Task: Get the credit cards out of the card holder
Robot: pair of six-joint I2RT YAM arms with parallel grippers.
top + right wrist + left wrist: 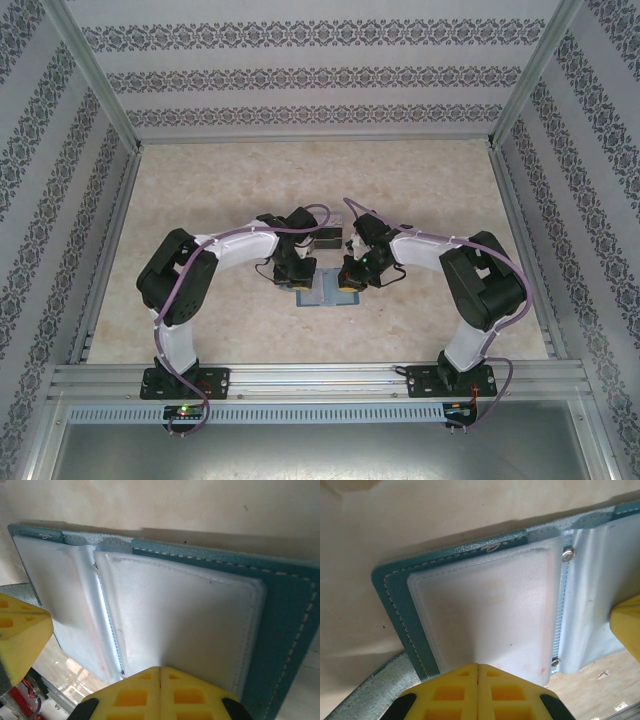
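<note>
The card holder (327, 291) lies open and flat on the table between both arms, teal outside (395, 597), with frosted blue-grey pockets inside. My left gripper (478, 665) is shut, its tips resting on the left pocket (485, 610). Faint reddish marks (540, 669) show through that pocket, likely the pale credit card. My right gripper (161, 668) is shut too, tips down on the right pocket (185, 620). The dark card is hidden. In each wrist view the other gripper's yellow finger shows at the edge: the right one (626, 630) and the left one (20, 637).
A clear plastic box (331, 238) sits just behind the two grippers. Metal frame rails (320, 380) run along the near edge and both sides, with patterned walls around the beige table (220, 180).
</note>
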